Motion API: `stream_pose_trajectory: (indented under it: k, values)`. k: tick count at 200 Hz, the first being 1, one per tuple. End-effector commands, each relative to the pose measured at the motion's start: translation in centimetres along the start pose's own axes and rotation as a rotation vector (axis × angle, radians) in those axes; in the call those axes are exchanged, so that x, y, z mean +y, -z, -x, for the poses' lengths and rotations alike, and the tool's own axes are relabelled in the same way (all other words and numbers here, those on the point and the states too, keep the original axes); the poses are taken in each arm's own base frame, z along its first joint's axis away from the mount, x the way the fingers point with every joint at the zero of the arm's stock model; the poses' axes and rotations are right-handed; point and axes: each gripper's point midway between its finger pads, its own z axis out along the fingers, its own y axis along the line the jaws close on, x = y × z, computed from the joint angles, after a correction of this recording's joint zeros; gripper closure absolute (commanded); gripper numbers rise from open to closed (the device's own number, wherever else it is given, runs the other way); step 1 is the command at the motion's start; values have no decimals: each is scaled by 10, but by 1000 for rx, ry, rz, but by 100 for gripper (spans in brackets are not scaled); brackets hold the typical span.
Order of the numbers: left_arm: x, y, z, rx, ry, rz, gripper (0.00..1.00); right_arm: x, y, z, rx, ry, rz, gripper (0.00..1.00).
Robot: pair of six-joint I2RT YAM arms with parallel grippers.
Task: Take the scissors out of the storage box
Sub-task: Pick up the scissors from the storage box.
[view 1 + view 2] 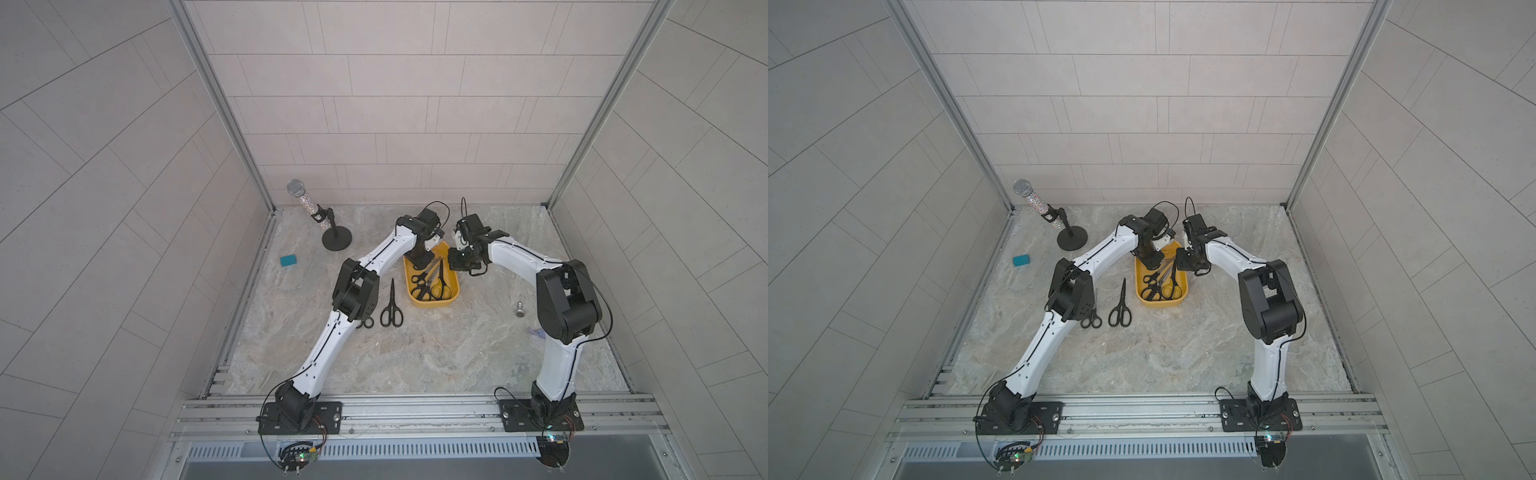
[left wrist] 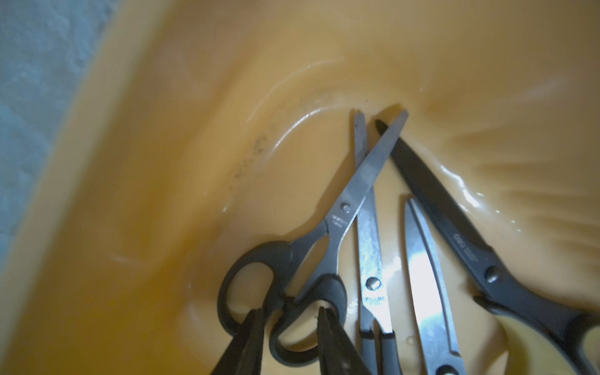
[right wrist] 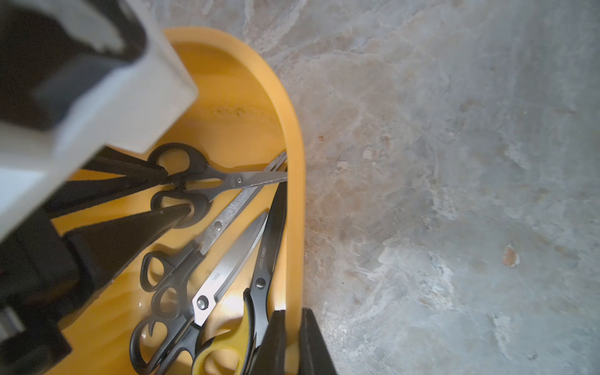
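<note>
Now my left pincer (image 2: 290,311) is down in the yellow box (image 1: 432,306), its tips astride a handle ring of the small scissors (image 2: 344,207); whether they pinch it I cannot tell. I should squeeze firmly and lift straight up, since the blade lies across a second pair (image 2: 368,259). My right pincer (image 3: 293,313) is clamped on the box wall, steadying it. Beside the box a black pair (image 1: 391,305) lies out on the table (image 1: 457,353), a further pair (image 1: 1091,321) half under my left arm (image 1: 357,291).

A glittery microphone (image 1: 296,189) tilts in a black stand (image 1: 336,241) near the far left corner of the marbled surface (image 1: 436,357); a teal block (image 1: 288,260) lies by the left edge, close to the stand; a small metal knob (image 1: 520,309) stands toward the right edge.
</note>
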Motion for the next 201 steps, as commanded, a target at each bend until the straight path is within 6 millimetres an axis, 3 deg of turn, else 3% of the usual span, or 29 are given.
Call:
stream_pose_trajectory:
  k: [1, 46, 95, 144, 173, 201]
  values:
    - [7, -9, -16, 67, -11, 9, 64, -6, -4, -7, 29, 12, -22, 100]
    - [21, 12, -5, 17, -46, 51, 64, -7, -5, -9, 32, 5, -23, 100]
    - [23, -5, -7, 25, -98, 51, 57, -5, -4, -8, 31, 3, -15, 100]
    - [6, -19, -19, 48, -81, -99, 57, -5, -4, -11, 37, -2, -10, 100]
    - [-8, -19, -26, 72, -69, -182, 58, -1, -1, -5, 18, 9, 0, 100]
    - [-9, -15, -38, 124, -77, -171, 61, -1, 0, -1, 2, 9, 7, 100]
